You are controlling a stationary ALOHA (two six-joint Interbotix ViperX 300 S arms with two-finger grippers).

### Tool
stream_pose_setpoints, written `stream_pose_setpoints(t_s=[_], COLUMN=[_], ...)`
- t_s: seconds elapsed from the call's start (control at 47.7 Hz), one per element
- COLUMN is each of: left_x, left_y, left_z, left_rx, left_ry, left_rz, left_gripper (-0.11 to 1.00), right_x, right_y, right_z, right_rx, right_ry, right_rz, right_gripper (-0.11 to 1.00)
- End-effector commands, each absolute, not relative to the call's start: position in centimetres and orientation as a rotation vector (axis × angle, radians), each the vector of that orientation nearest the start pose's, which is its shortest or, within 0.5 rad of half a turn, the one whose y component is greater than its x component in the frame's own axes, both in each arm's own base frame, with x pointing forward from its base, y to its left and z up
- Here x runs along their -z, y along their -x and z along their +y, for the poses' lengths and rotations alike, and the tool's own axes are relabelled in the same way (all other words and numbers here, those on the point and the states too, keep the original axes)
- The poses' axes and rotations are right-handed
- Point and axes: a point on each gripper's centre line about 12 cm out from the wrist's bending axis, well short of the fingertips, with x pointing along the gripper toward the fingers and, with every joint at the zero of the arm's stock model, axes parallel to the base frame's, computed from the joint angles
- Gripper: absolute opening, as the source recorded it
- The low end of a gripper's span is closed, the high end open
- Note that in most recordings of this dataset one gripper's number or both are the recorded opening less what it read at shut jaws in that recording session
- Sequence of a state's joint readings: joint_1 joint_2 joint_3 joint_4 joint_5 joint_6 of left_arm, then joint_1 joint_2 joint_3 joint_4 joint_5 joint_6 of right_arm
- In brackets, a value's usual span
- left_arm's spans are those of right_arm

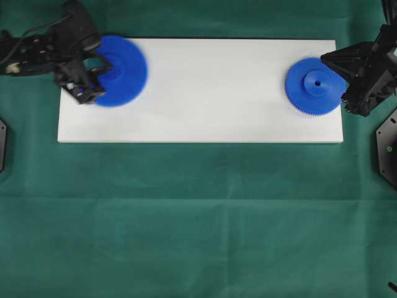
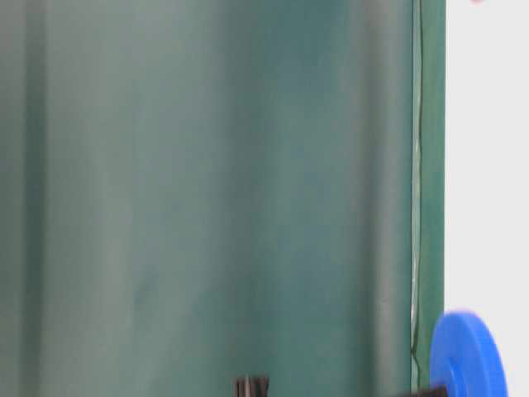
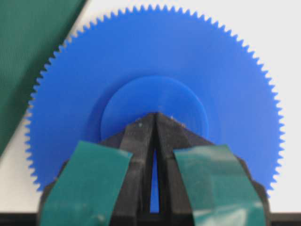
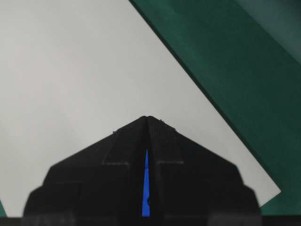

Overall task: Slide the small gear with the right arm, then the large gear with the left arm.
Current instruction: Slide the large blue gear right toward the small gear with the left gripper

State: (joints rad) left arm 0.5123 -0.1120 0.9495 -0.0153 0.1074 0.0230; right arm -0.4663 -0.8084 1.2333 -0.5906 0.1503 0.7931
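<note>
Large gear [image 1: 121,71], at the white board's [image 1: 205,93] far-left corner, looks rigid, light and slick; left gripper [image 3: 155,116], fingers pressed together, tip on its hub, should push there, not pinch.

Legible text, labels, brands, numbers, signs: none found in any view. Large gear [image 3: 155,61]: plain blue, unmarked. Small gear [image 1: 315,85]: plain blue, unmarked. White board [image 1: 211,93]: blank. Green cloth [image 1: 198,217]: no print. Green tape on the fingers [image 3: 84,188]: no lettering.
</note>
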Motion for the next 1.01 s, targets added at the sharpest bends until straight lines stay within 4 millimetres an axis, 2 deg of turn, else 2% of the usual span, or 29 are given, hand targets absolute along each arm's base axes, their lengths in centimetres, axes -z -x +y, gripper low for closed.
stream_pose_setpoints(t_s=[0.0, 0.21, 0.273, 0.462, 0.671, 0.986], left_x=[-10.4, -8.9, -8.8, -9.3, -10.2, -9.9], left_y=[-27.8, -35.8, -38.6, -44.5, -49.2, -53.2], left_z=[15.1, 15.8, 15.8, 15.6, 14.5, 12.3], left_rx=[-0.455, -0.378, -0.356, -0.308, -0.250, -0.182], left_ry=[0.229, 0.183, 0.168, 0.137, 0.081, 0.028], left_rz=[0.932, 0.921, 0.901, 0.867, 0.830, 0.830], left_gripper=[0.00, 0.00, 0.00, 0.00, 0.00, 0.00], right_x=[-19.6, -19.5, -19.5, -19.3, -19.2, -18.9], right_y=[-17.5, -17.5, -17.4, -17.4, -17.4, -17.3], right_z=[-9.8, -9.7, -9.7, -9.6, -9.5, -9.3], right_rx=[0.585, 0.581, 0.581, 0.577, 0.564, 0.556], right_ry=[-0.301, -0.301, -0.301, -0.301, -0.301, -0.303], right_rz=[0.476, 0.479, 0.479, 0.480, 0.467, 0.469], right_gripper=[0.50, 0.50, 0.50, 0.50, 0.50, 0.50])
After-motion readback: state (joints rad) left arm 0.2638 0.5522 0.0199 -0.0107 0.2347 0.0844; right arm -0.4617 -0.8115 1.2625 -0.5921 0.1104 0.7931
